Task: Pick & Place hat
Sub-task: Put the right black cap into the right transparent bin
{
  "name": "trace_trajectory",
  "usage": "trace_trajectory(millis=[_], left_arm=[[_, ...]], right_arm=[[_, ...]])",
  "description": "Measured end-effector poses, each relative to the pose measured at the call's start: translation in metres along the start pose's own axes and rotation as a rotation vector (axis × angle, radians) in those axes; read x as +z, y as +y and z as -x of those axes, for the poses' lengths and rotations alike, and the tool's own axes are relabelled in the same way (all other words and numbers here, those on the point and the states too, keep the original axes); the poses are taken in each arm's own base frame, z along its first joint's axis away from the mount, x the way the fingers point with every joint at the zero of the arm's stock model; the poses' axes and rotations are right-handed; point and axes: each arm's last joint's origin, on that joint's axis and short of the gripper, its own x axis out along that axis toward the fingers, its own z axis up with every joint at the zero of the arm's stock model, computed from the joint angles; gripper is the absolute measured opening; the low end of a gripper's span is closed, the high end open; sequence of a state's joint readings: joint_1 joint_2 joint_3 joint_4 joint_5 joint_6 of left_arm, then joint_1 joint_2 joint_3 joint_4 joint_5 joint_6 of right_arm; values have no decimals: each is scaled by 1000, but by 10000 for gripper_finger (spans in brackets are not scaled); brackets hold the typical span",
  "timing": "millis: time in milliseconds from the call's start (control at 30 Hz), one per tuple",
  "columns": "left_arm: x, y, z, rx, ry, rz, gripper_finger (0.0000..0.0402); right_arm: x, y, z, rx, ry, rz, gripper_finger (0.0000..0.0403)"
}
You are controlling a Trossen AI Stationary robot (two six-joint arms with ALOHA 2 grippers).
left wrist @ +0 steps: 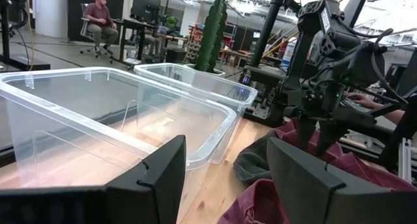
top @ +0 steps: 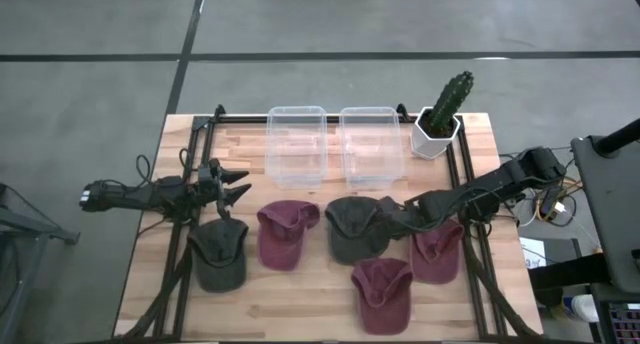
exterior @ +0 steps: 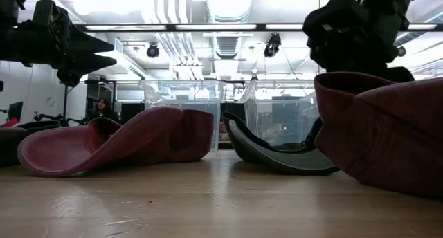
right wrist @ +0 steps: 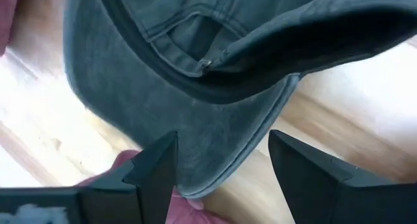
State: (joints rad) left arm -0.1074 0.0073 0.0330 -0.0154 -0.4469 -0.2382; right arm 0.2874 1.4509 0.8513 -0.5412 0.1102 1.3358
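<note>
Several caps lie on the table. In the high view a dark grey cap (top: 355,227) lies in the middle, with maroon caps (top: 285,232) (top: 437,249) (top: 383,292) around it and a second grey cap (top: 218,252) at the left. My right gripper (top: 393,219) is open over the right side of the middle grey cap. In its wrist view the gripper (right wrist: 221,138) hangs above that cap's brim (right wrist: 195,133) without touching it. My left gripper (top: 240,184) waits open at the table's left, raised above the left grey cap and pointing right.
Two clear plastic bins (top: 297,144) (top: 371,144) stand side by side at the far edge. A cactus in a white pot (top: 440,119) stands right of them. A black frame (top: 190,164) runs along the table's left and right sides. A person sits in the room behind (left wrist: 99,15).
</note>
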Motion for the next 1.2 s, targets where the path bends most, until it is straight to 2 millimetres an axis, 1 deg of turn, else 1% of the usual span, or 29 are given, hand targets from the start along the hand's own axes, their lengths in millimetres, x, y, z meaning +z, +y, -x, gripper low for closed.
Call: trace_trajectory(millis=[433, 600, 800, 867, 1033, 1133, 1200], left_arm=[[-1, 0, -1, 2, 10, -4, 208], [-1, 0, -1, 3, 12, -5, 208], [-1, 0, -1, 4, 15, -6, 208], [-2, 0, -1, 5, 20, -9, 208], [-2, 0, -2, 5, 22, -11, 208], [-2, -1, -2, 6, 27, -14, 208], [-2, -1, -2, 7, 28, -14, 208]], right_arm=[[-2, -6, -4, -56, -9, -49, 231], [-4, -12, -12, -75, -9, -61, 231], [-5, -12, -25, -9, -26, -81, 231], [-6, -15, -29, -27, -24, -90, 231], [-6, -13, -36, -21, -44, -94, 230], [-6, -11, -40, -8, -48, -100, 219], [-6, -10, -40, 2, -50, -113, 200]])
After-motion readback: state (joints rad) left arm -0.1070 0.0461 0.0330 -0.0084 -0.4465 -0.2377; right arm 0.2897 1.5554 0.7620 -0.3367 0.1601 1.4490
